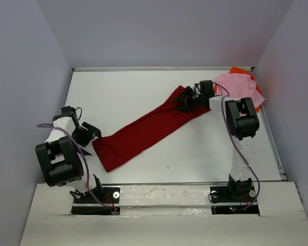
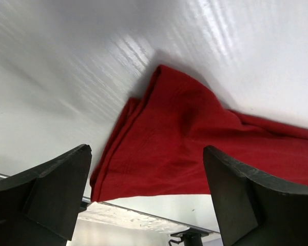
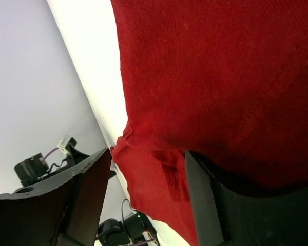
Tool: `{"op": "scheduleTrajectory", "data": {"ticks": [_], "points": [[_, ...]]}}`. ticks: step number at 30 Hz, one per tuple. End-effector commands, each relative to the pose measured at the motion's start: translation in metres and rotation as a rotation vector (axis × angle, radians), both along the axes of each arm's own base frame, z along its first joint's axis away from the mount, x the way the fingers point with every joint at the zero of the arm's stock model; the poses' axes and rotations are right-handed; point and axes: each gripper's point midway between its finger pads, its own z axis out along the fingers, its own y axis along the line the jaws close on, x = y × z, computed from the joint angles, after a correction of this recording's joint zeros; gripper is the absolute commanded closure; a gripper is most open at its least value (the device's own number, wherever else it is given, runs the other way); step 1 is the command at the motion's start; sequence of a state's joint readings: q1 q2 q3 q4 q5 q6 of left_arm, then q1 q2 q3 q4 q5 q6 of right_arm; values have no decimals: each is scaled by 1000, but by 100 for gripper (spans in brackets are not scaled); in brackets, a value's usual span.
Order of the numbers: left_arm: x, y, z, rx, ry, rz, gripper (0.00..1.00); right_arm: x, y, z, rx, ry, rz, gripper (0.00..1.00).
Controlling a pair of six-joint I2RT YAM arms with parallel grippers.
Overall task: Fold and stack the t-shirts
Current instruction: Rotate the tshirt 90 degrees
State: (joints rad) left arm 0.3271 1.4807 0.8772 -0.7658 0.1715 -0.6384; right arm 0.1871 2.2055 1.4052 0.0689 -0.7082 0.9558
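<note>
The dark red t-shirt [image 1: 143, 130] lies as a long folded strip, slanting from the near left to the far middle of the white table [image 1: 118, 92]. My left gripper [image 1: 92, 136] is open just off the strip's near-left end; in the left wrist view that end [image 2: 174, 143] lies flat beyond the wide jaws [image 2: 146, 154], which hold nothing. My right gripper [image 1: 185, 100] hovers open over the strip's far end; red cloth [image 3: 220, 66] fills the right wrist view under the parted jaws [image 3: 148, 154]. The light pink t-shirt [image 1: 235, 84] lies on the bright orange t-shirt [image 1: 256, 92] in the far right corner.
Grey walls [image 1: 31, 77] close in the table on the left, back and right. A metal rail [image 1: 169, 183] runs along the near edge by the arm bases. The near edge also shows in the left wrist view [image 2: 138, 212] just past the shirt's end.
</note>
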Motion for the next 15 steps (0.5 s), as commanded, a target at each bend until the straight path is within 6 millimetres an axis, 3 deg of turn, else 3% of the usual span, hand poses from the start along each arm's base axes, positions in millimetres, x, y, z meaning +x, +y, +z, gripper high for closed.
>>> {"op": "scheduleTrajectory", "data": {"ticks": [1, 7, 10, 15], "points": [[16, 4, 37, 26, -104, -13, 1, 1, -14, -7, -46, -20, -21, 35], [44, -16, 76, -31, -238, -112, 1, -3, -15, -10, -58, -7, -22, 35], [49, -35, 78, -49, -266, -203, 1, -3, -19, -9, -95, -20, -22, 35], [58, -49, 78, -62, -340, -343, 1, 7, -28, 25, -159, -103, 0, 35]]}}
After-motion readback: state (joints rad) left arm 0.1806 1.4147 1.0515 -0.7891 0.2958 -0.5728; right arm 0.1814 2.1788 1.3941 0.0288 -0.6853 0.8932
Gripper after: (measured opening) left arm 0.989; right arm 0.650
